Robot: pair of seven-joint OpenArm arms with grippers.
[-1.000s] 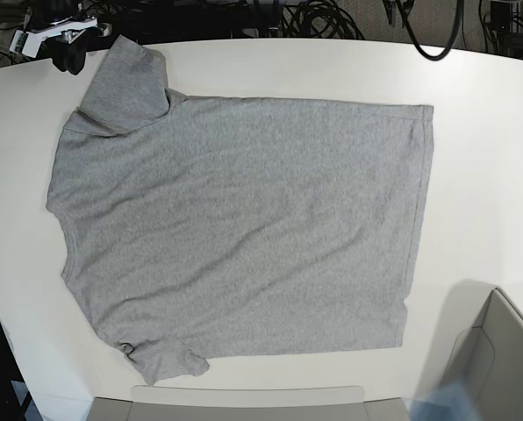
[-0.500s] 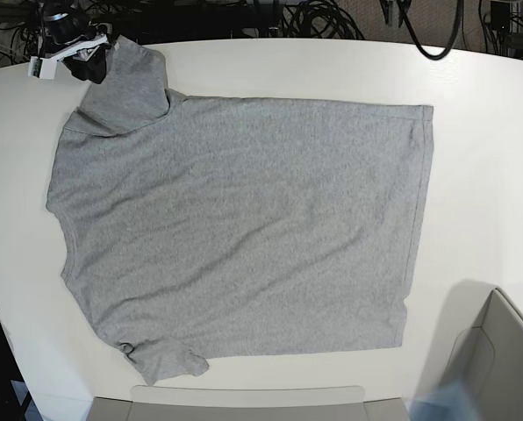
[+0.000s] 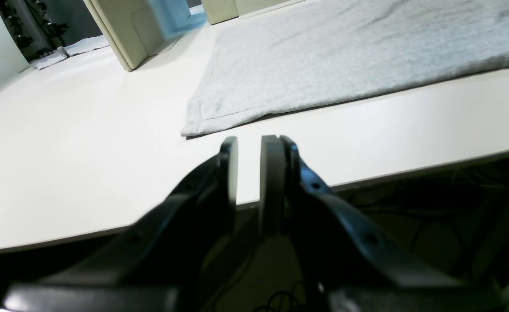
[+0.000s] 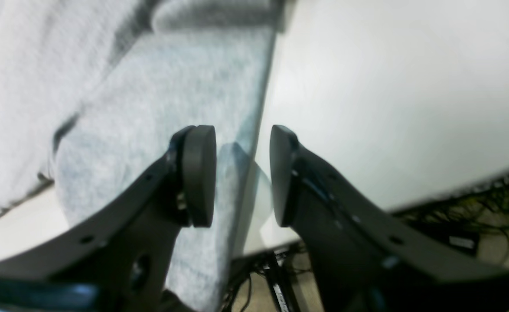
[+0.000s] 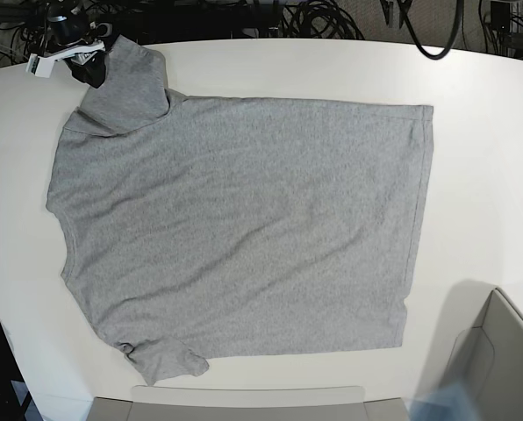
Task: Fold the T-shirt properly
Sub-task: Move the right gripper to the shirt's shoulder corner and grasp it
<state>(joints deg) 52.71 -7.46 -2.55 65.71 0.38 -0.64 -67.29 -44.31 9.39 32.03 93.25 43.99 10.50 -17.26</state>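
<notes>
The heather-grey T-shirt (image 5: 244, 228) lies flat on the white table (image 5: 481, 175), plain side up, collar to the left and hem to the right. My right gripper (image 5: 89, 70) is at the far left sleeve (image 5: 125, 83). In the right wrist view the right gripper (image 4: 242, 173) is open and straddles the sleeve's edge (image 4: 172, 99), one finger over cloth and one over bare table. My left gripper (image 3: 249, 147) is empty with its fingers nearly together, at the table's edge, short of the shirt's hem corner (image 3: 194, 125). It is out of the base view.
A beige bin (image 5: 498, 351) stands at the near right corner, and it also shows in the left wrist view (image 3: 124, 39). A beige panel (image 5: 244, 402) lines the near edge. Cables (image 5: 323, 17) hang behind the table.
My right gripper has moved right, from beyond the table's far left corner onto the edge of the sleeve. The shirt has not moved.
</notes>
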